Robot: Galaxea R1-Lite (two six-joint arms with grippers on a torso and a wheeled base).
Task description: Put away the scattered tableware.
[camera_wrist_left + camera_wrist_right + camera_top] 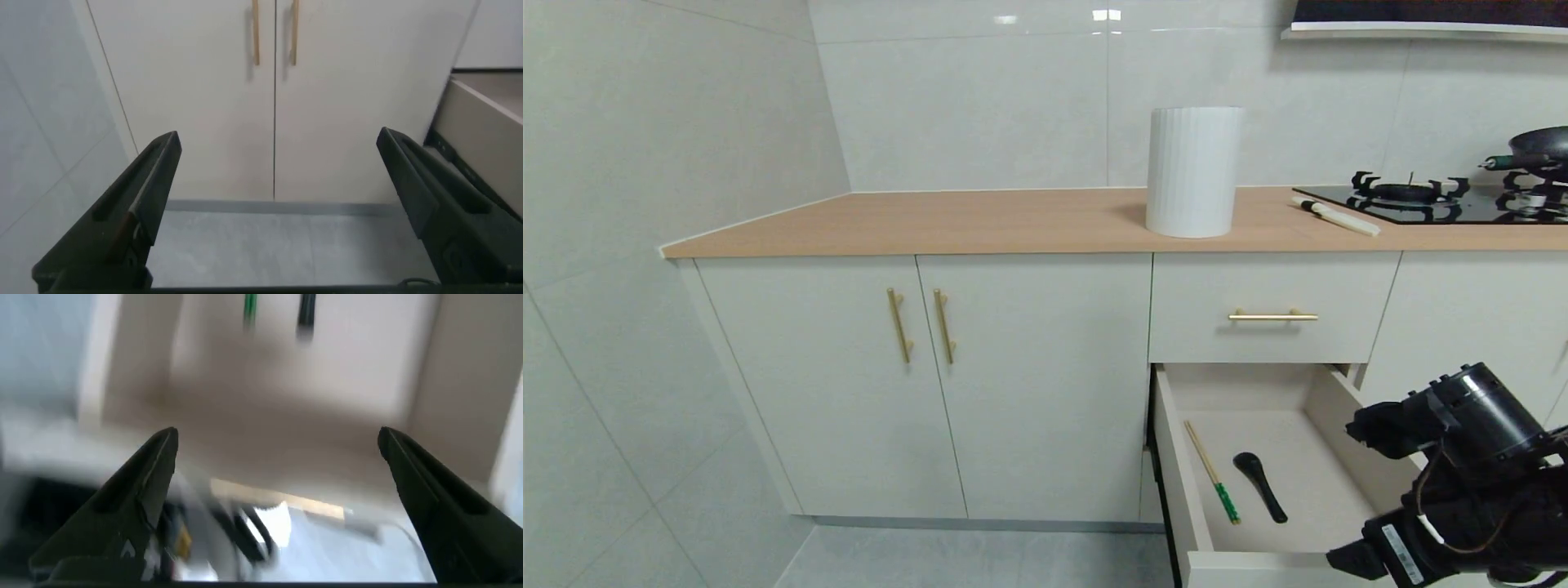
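I saw right gripper (278, 439) and left gripper (278, 139) spread wide, empty. In the open drawer (1176, 441), chopsticks (1213, 474) and black spoon (1260, 487) lay toward the left wall, bare floor to their right.

My head camera looked down on the counter (980, 222) and open drawer (1173, 457); my right wrist camera sat close above that drawer, and the left one faced the cabinet doors (274, 106).

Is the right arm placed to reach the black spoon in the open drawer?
Likely yes: the white drawer is pulled out, the black spoon lies uncovered beside wooden green-tipped chopsticks, and the open right claw hangs near its front.
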